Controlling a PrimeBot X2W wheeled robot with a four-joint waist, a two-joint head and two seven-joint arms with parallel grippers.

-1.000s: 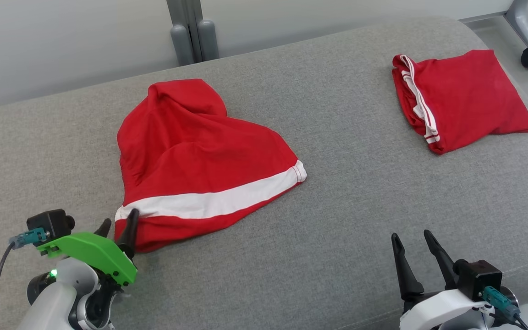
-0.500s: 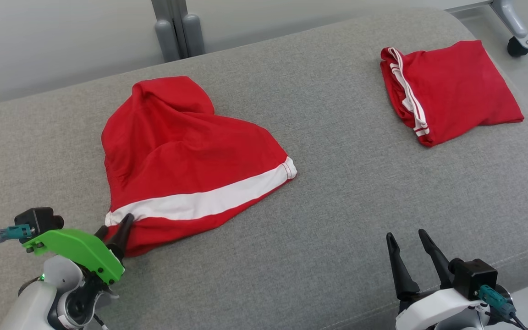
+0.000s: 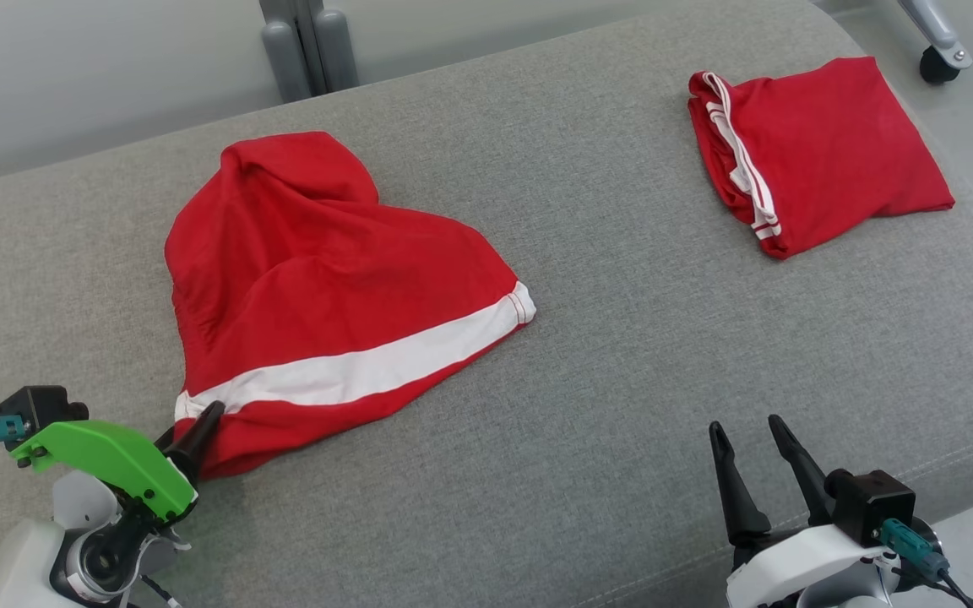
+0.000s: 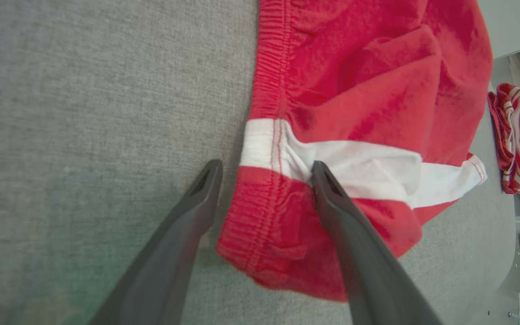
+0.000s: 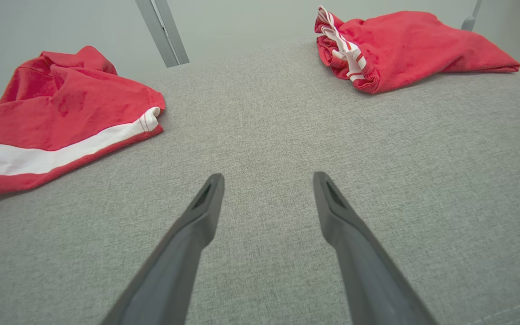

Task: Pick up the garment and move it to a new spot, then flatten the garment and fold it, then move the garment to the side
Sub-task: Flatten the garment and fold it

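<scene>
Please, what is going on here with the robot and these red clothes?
The robot is working on a rumpled red garment with a white stripe, lying on a grey cushion. Its left gripper is open at the garment's near corner, one finger over the cloth, one beside it; nothing is gripped yet. The right gripper hovers open over bare cushion. A second red garment lies folded at far right.

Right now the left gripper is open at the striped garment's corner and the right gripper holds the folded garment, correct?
No: the right gripper is open over bare cushion, short of the folded garment, as the right wrist view shows. The left gripper is open at a corner of the striped garment.
</scene>
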